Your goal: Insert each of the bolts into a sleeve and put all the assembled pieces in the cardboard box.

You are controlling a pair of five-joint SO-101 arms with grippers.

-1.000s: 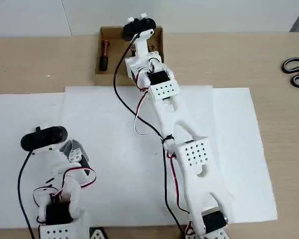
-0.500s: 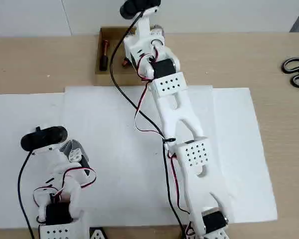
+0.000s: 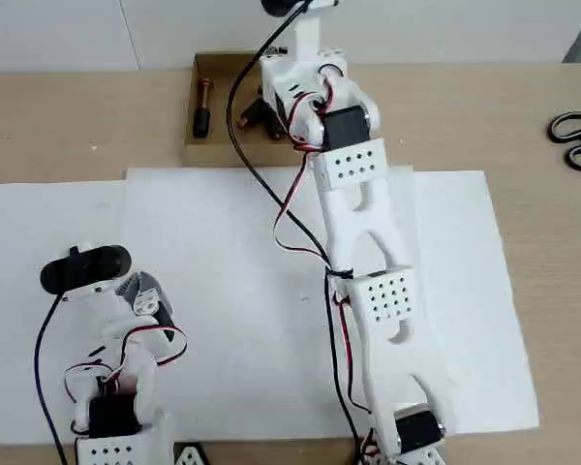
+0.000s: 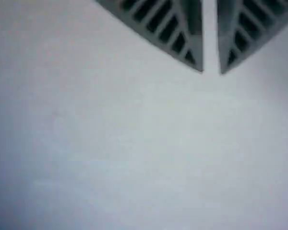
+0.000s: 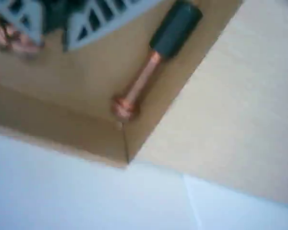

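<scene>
At 12 o'clock on table point(image 3: 77, 107): box point(image 3: 189, 145) holds sleeved bolt point(image 3: 203, 102) | paper point(image 3: 203, 291) spans centre | scissors point(image 3: 576, 136) at 2 o'clock edge | right gripper point(image 5: 50, 36) over box, fingers nearly closed | left gripper point(image 4: 211, 67) at 8 o'clock, fingers nearly pressed together

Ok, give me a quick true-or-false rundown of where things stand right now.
1. The right end effector is over the brown cardboard box. True.
2. A copper bolt in a black sleeve lies inside the box. True.
3. The left end effector holds a bolt. False: it is closed on nothing, above the white paper sheet.
4. The black-handled scissors lie on the paper. False: they lie on the bare wooden table.
</scene>
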